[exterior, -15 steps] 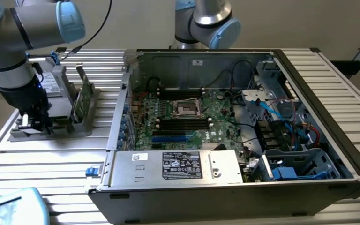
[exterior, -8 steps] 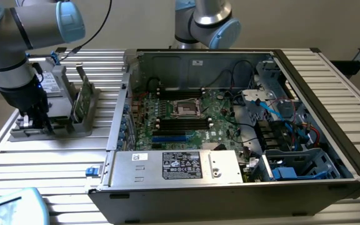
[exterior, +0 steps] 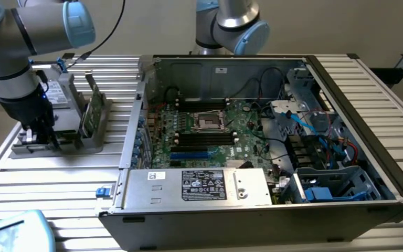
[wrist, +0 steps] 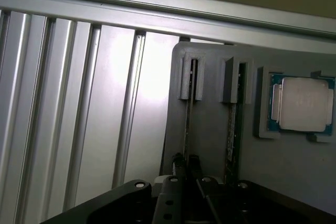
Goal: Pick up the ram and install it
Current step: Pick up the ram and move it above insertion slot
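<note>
Evidently the grey holder (exterior: 54,149) is there to keep the parts standing on edge, so that a pinch from above can reach them. It sits on the slatted table (exterior: 61,184) at the exterior view's left, well apart from the motherboard (exterior: 215,131) in the open computer case (exterior: 187,68). The ram (wrist: 189,114) stands in its guide slot in that holder, beside a second stick (wrist: 233,114) in the neighbouring slot and a processor chip (wrist: 302,103) in its own recess. The gripper (exterior: 37,134) hangs low over the holder. Its jaws are narrow, with one of its fingers (wrist: 178,169) on each face of the ram's upper edge, apparently pinching it. The ram looks seated, not yet lifted.
</note>
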`<control>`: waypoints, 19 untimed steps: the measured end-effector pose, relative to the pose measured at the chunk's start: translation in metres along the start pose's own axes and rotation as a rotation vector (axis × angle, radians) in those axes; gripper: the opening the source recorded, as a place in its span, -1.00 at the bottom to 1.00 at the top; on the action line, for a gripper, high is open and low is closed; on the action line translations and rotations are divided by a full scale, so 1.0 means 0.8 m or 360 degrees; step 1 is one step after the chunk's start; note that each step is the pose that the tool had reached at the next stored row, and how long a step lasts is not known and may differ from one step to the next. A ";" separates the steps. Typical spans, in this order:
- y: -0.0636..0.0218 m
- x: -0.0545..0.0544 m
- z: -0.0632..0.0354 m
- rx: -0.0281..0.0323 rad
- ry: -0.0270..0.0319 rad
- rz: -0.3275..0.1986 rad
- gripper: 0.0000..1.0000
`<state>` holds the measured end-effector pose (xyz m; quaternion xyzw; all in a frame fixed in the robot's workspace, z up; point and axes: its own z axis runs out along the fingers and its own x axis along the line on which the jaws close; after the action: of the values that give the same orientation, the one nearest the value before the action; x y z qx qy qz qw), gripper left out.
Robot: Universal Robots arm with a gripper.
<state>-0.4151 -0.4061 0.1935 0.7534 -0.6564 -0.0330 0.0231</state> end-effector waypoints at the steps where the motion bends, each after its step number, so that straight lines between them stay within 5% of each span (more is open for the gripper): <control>1: 0.000 0.000 -0.001 -0.00001 0.00001 0.0000 -0.73; 19: 0.001 0.000 -0.015 -0.00003 0.00001 0.0000 -0.73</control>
<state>-0.4152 -0.4061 0.2056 0.7534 -0.6564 -0.0330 0.0232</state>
